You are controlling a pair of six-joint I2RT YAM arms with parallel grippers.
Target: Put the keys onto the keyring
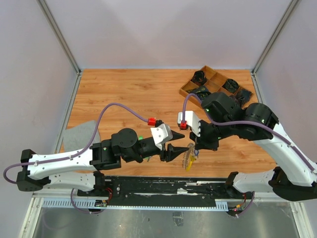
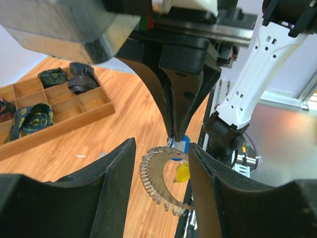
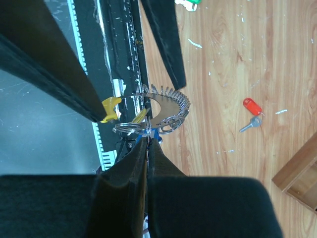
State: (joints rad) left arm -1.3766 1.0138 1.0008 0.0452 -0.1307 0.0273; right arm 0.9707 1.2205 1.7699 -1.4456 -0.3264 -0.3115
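Closest to me, a black rail (image 1: 163,186) runs along the near edge of the worktop (image 1: 129,94), and both arms reach in just beyond it, meeting a little right of the middle. Between them hangs the keyring (image 2: 152,179), a silvery toothed crescent with wire loops, lifted off the wood close to that near edge.

I see the right end effector (image 3: 148,141) clenched on the keyring: its two fingers are pressed flat together, pinching the wire at the top, right where a blue tag (image 2: 183,145) sits. A yellow piece (image 2: 182,172) dangles inside the curve of the ring.

From the left side, the left end effector (image 1: 179,149) is released. Its jaws stand apart with the ring in the gap between them, and I see nothing held. One fingertip is right next to the yellow piece; I cannot tell whether it touches.

Farther out, a red-tagged key (image 3: 252,106) lies flat on the bare wood, well apart from the ring.

At the left edge I see a grey cloth (image 1: 79,135). In the far right corner lies a wooden tray (image 1: 187,90) with dark items in its compartments.
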